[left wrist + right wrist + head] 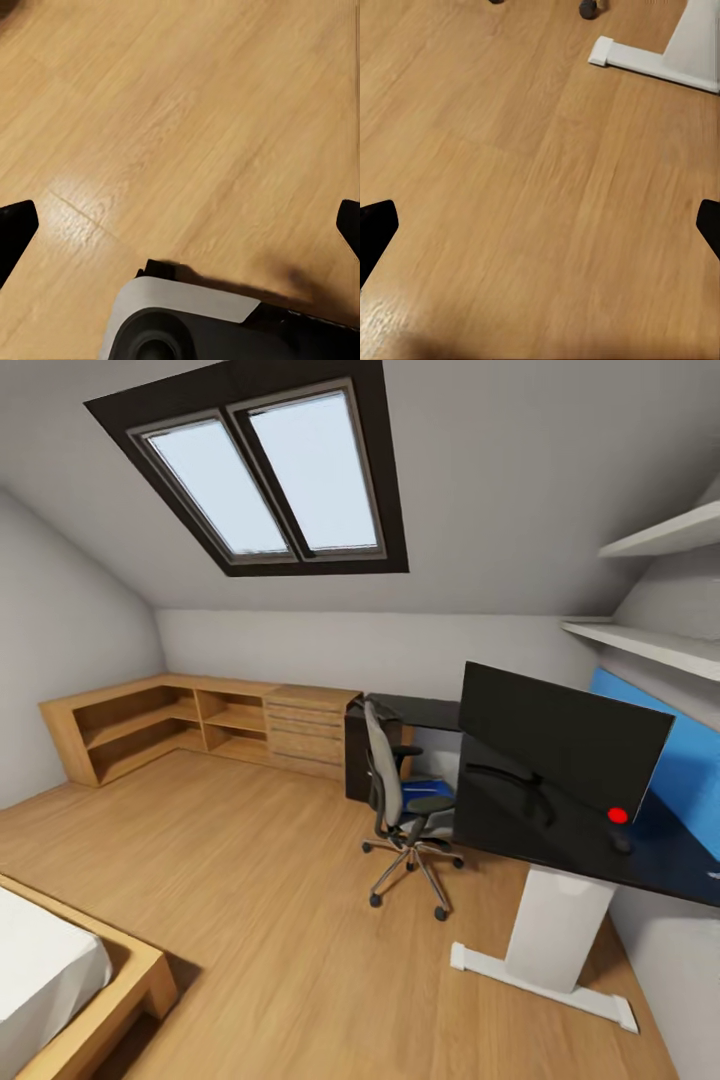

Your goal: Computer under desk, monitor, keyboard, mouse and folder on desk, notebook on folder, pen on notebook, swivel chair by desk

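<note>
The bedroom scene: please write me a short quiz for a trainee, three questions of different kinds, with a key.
1. True or false: the monitor stands on the dark desk.
2. The blue thing on the seat of the swivel chair lies where? A) on the chair B) on the floor C) on the wooden shelving
3. Fill in: in the right wrist view, the fingertips stand wide apart over the wooden ____.

Key: 1 true; 2 A; 3 floor.
</note>
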